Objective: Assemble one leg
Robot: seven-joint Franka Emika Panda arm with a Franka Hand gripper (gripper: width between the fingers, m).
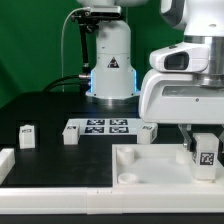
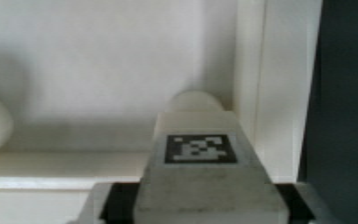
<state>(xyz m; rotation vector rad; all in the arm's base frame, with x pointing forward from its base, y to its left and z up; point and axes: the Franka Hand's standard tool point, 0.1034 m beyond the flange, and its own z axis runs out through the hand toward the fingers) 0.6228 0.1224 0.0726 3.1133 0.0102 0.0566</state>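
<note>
My gripper (image 1: pixel 206 152) is shut on a leg (image 1: pixel 207 155), a small white block with a black-and-white tag, and holds it upright over the right part of the large white tray-like piece (image 1: pixel 150 165). In the wrist view the held leg (image 2: pixel 201 150) fills the middle between my black fingers (image 2: pixel 123 200), its rounded tip close to the tray's inner wall (image 2: pixel 247 60). Three more legs stand on the black table: one (image 1: pixel 27 136) at the exterior view's left, one (image 1: pixel 72 134) by the marker board, one (image 1: pixel 148 132) behind the tray.
The marker board (image 1: pixel 100 127) lies at the table's middle back. The arm's white base (image 1: pixel 112 60) stands behind it. A white frame edge (image 1: pixel 40 178) runs along the front and left. A round recess (image 1: pixel 128 176) sits in the tray's front.
</note>
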